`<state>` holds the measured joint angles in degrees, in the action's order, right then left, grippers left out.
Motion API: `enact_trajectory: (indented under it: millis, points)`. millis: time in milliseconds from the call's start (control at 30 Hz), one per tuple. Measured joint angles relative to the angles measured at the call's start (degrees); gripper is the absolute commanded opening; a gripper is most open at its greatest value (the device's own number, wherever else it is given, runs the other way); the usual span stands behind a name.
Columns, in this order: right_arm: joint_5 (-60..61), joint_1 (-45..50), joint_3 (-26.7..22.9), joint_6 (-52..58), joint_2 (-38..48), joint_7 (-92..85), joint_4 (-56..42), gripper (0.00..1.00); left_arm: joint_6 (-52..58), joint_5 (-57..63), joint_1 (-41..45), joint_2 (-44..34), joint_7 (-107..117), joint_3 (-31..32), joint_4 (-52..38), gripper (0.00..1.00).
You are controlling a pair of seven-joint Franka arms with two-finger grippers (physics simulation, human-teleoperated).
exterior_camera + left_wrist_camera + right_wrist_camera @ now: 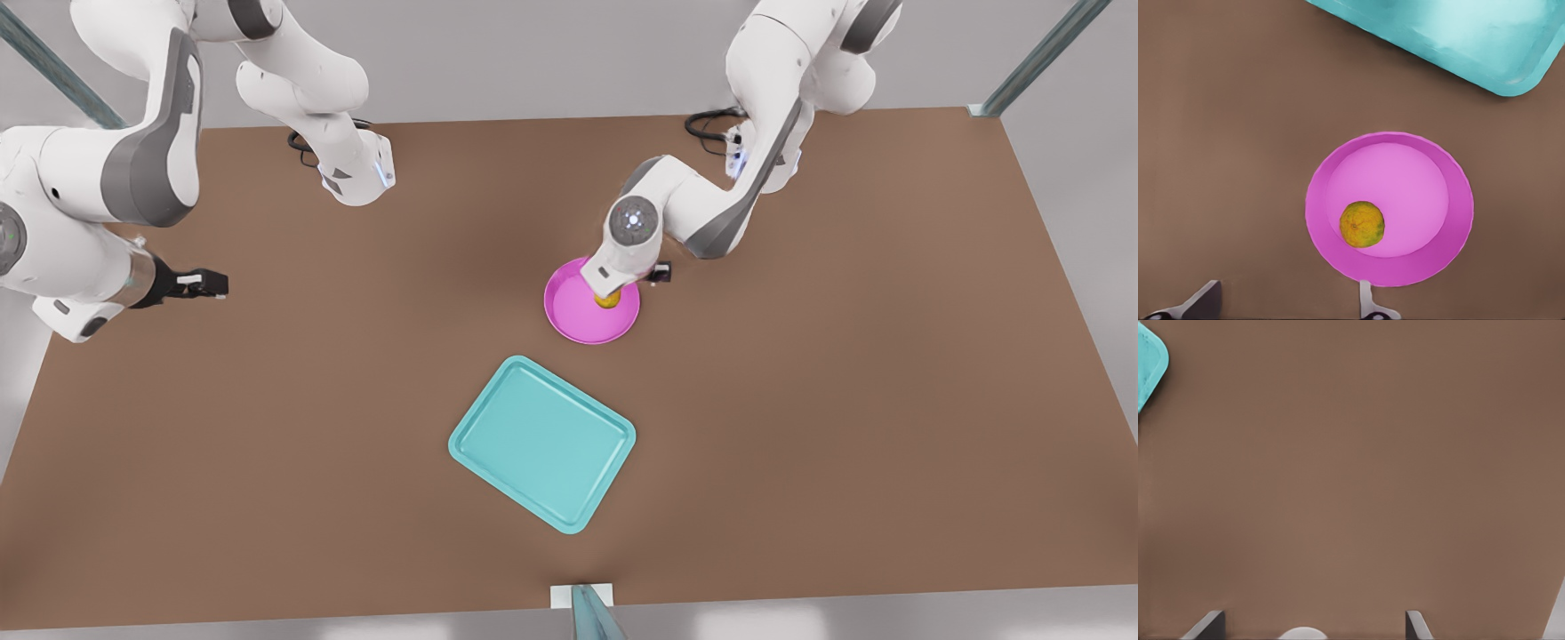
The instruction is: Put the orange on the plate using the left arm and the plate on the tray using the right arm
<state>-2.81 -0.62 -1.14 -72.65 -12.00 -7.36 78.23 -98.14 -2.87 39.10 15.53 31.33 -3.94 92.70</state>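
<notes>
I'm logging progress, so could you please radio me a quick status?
Left pincer open above the plate; orange lies on it. Right pincer open, waiting off over bare table. Tray unobstructed.

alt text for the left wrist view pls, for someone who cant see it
Looking down from the left arm's wrist, a small orange rests inside a pink plate on a brown table, off-centre near the rim. The left hand is open above it, and a corner of the teal tray lies beyond the plate.

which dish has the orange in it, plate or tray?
The pink plate: the orange lies inside its rim. The teal tray holds nothing.
</notes>
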Motion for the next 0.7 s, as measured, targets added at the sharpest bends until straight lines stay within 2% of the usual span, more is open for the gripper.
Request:
enact_trajectory:
  millis: [67, 133, 167, 233, 300, 433, 700]
  points:
    - [5.4, 0.1, 0.5, 0.1, -3.5, 0.0, 2.0, 1.00, 12.3, 0.6, -1.8, -0.1, -2.4, -13.2, -11.9, 1.00]
    - [10.2, 2.3, 1.5, 0.0, -6.6, 0.0, 4.1, 1.00, 21.4, 0.7, -3.0, -0.4, -4.9, -19.9, -17.6, 1.00]
    - [12.3, 3.9, 1.7, -0.4, -7.8, 0.0, 6.1, 1.00, 24.5, 0.8, -8.6, -0.9, -6.0, -15.2, -18.8, 1.00]
    - [16.7, 8.3, 1.9, -4.6, -6.7, 0.0, 15.5, 1.00, 26.0, 1.2, -22.3, -3.1, -7.5, 0.8, -18.0, 1.00]
    - [20.4, 13.4, 1.9, -11.2, -4.1, 0.2, 25.0, 1.00, 25.4, 2.0, -28.7, -6.6, -8.7, 6.5, -14.5, 1.00]
    - [25.8, 21.0, 1.9, -24.8, -4.2, 1.6, 32.1, 1.00, 29.2, 4.6, -31.0, -7.3, -10.6, 8.1, -13.7, 1.00]
    - [34.0, 33.1, 2.0, -45.9, -12.2, 6.7, 31.2, 1.00, 32.2, 5.8, -30.7, -7.2, -13.3, 8.3, -13.4, 1.00]
